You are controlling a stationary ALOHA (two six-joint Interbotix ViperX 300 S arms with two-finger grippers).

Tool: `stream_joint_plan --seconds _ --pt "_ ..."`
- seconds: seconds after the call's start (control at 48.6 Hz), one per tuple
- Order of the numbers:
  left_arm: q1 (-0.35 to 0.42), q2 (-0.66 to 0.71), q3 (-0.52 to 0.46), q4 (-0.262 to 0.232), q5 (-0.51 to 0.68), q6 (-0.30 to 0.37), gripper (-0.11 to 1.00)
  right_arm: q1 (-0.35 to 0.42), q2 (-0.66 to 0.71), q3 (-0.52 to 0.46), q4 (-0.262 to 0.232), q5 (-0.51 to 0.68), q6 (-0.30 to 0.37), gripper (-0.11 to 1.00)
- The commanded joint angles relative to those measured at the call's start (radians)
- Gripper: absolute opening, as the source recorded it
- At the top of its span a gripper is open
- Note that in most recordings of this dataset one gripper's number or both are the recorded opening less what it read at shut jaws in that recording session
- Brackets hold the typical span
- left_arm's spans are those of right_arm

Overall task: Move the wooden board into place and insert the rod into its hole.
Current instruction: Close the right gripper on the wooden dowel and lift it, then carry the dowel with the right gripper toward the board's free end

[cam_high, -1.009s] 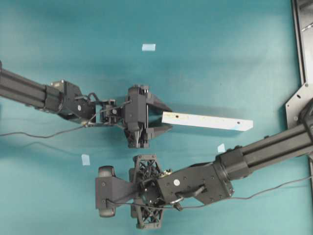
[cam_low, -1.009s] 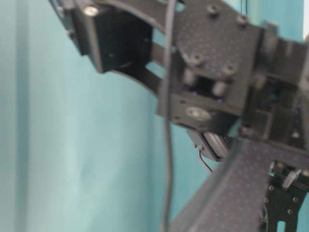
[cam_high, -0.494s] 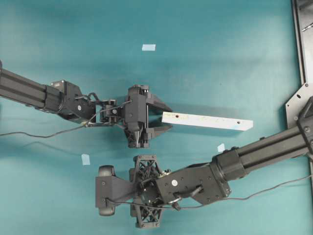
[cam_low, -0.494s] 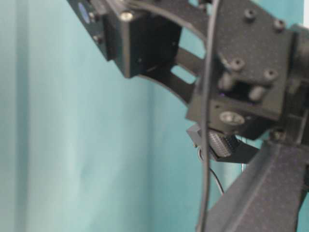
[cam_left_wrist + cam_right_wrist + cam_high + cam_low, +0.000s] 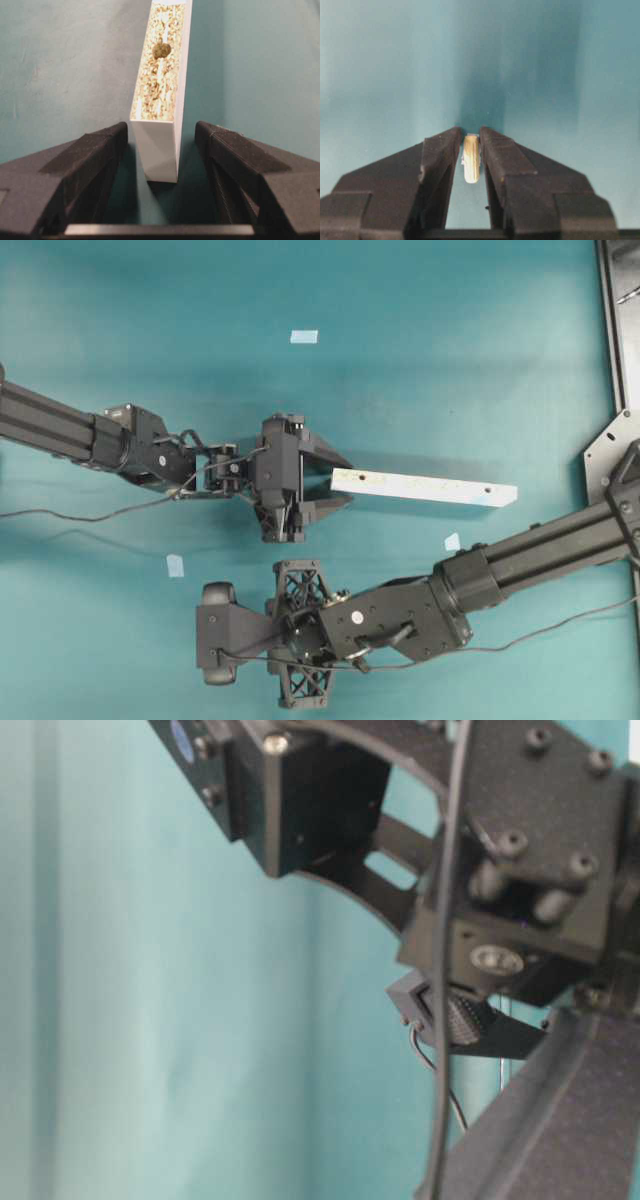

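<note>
Now that the right gripper point(image 5: 470, 150) has narrowed onto the rod point(image 5: 471, 158), pinched between its fingertips (pickup looks secured), the left gripper point(image 5: 161, 145) stays spread around the wooden board point(image 5: 162, 75) end, untouched.

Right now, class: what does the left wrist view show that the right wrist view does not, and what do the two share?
Only the left wrist view shows the wooden board: one end lies between the open fingers of the left gripper, with a gap on each side and a dark hole in the edge that faces up. Only the right wrist view shows the rod, upright between the close-set fingers of the right gripper. Both show black fingers over the teal table.
</note>
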Motion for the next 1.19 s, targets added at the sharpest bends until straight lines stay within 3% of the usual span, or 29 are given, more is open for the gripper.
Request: stream_joint_plan --seconds 0.0,0.206,0.35,0.638,0.906,1.174 --pt "-0.023 -0.002 0.003 0.005 0.012 0.006 0.73 0.006 -0.018 -0.011 0.0 -0.006 0.002 0.28" --pt "-0.023 -0.002 0.003 0.005 0.014 0.002 0.73 0.006 -0.018 -0.011 -0.008 -0.011 0.002 0.24" --pt "-0.023 -0.003 0.003 0.005 0.017 0.0 0.73 0.006 -0.029 -0.012 -0.032 -0.014 0.002 0.09" --pt "-0.023 -0.002 0.003 0.003 0.028 0.0 0.73 0.006 -0.095 -0.011 -0.101 -0.005 0.002 0.09" --pt "-0.023 -0.002 0.002 0.005 0.035 0.0 0.73 0.006 -0.21 0.005 -0.213 0.003 0.0 0.09" --pt "-0.023 -0.002 -0.006 0.005 0.035 0.0 0.73 0.005 -0.345 0.12 -0.238 -0.08 -0.005 0.09"
